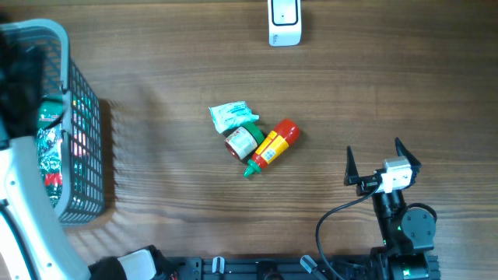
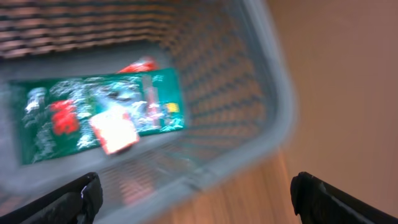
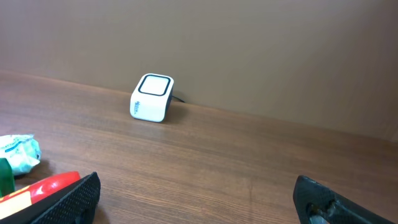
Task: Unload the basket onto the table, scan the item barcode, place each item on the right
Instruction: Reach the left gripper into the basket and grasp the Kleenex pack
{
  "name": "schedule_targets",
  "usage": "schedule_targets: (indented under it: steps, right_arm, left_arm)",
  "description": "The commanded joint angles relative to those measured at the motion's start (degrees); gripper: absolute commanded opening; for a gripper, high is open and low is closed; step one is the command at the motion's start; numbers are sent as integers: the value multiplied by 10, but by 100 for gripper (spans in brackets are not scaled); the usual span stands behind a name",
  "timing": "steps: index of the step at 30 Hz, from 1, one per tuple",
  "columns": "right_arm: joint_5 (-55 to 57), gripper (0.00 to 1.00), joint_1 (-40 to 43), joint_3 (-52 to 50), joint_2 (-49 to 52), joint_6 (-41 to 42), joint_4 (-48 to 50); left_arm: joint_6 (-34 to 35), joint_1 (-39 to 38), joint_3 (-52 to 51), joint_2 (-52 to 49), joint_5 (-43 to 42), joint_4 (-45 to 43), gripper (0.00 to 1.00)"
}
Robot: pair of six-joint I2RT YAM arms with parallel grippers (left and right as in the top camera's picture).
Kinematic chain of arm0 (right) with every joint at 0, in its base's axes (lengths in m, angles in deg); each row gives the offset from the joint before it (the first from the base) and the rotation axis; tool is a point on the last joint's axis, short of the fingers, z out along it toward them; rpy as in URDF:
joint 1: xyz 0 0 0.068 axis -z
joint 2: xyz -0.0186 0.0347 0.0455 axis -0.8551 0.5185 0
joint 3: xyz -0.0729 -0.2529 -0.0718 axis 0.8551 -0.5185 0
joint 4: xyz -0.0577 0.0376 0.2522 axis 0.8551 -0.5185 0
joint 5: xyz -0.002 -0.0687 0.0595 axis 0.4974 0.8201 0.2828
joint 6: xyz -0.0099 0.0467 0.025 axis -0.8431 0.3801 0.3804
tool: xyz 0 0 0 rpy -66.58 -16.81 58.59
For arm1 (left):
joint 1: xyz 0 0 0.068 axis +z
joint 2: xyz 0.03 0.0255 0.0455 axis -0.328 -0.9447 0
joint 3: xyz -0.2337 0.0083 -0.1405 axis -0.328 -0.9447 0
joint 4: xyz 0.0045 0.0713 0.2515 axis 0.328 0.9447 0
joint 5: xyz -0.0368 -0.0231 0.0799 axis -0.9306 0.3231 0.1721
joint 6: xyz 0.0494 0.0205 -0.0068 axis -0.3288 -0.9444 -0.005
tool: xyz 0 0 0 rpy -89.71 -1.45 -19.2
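Observation:
The white barcode scanner [image 1: 284, 21] stands at the far edge of the table, also seen in the right wrist view as the scanner [image 3: 152, 98]. In the middle lie a white-green pouch [image 1: 231, 116], a small red-and-green jar [image 1: 241, 141] and a red-yellow sauce bottle [image 1: 272, 145], touching one another. A green packet [image 2: 99, 115] lies inside the grey basket [image 2: 273, 93]. My left gripper [image 2: 196, 196] hangs open and empty over the basket's far part. My right gripper [image 1: 373, 149] stands open and empty to the right of the bottle.
The grey mesh basket [image 1: 78, 117] stands at the table's left edge, with my white left arm [image 1: 15, 194] beside it. In the right wrist view the pouch [image 3: 17, 152] and the bottle [image 3: 50, 186] show at the lower left.

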Motion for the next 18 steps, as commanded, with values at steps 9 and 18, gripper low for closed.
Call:
schedule_targets:
  steps: [9, 18]
  right_arm:
    - [-5, 100, -2, 0, 1, -7, 1]
    - [-5, 100, -2, 0, 1, -7, 1]
  left_arm:
    - [85, 192, -140, -125, -133, -16, 100]
    - [54, 173, -150, -291, -200, -46, 100]
